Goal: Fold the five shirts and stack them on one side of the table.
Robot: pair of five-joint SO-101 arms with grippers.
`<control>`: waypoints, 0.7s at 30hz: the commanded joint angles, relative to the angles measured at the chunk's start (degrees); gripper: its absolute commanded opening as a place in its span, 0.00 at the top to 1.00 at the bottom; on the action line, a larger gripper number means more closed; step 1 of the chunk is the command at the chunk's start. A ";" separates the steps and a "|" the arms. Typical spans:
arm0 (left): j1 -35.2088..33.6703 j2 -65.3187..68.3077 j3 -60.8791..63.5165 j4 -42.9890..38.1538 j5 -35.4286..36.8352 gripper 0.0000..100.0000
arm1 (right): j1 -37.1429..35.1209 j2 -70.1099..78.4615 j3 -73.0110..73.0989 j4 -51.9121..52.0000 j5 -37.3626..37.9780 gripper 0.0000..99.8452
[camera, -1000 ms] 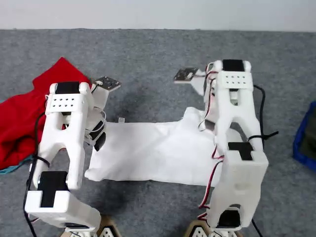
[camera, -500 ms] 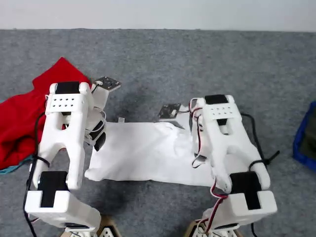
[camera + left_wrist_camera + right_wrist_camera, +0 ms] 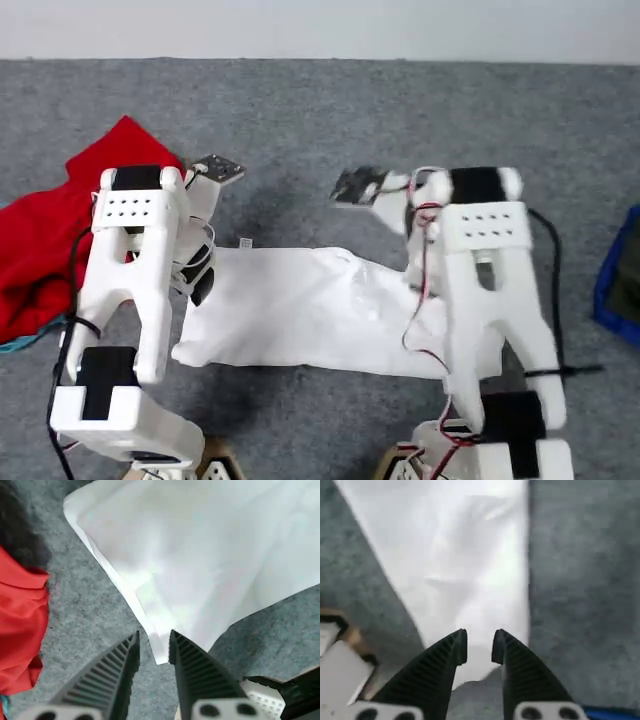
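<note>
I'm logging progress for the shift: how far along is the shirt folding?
Early. Done: the white shirt lies flattened into a long band. In hand: nothing is gripped; the left gripper and right gripper hang open over its opposite ends. Left: finishing that fold, the crumpled red shirt, the blue cloth at the edge, and any stack.

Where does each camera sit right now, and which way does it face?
High view: fixed overhead, facing down; left arm, right arm, white shirt between them, red shirt aside.
Left wrist view: on left arm, facing down past left gripper at the white shirt's corner.
Right wrist view: on right arm, facing down past right gripper at its edge.
All three share the white shirt.
</note>
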 commanded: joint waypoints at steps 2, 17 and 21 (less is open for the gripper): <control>0.35 -2.64 -0.13 1.14 0.62 0.91 | 5.14 -0.22 -0.18 -13.67 -8.18 0.91; -1.76 2.81 -1.89 -2.02 10.90 0.79 | -7.34 6.99 1.85 -9.71 -13.10 0.91; -2.73 10.90 -6.11 -1.41 20.57 0.64 | -1.71 0.22 0.88 -9.63 -12.84 0.91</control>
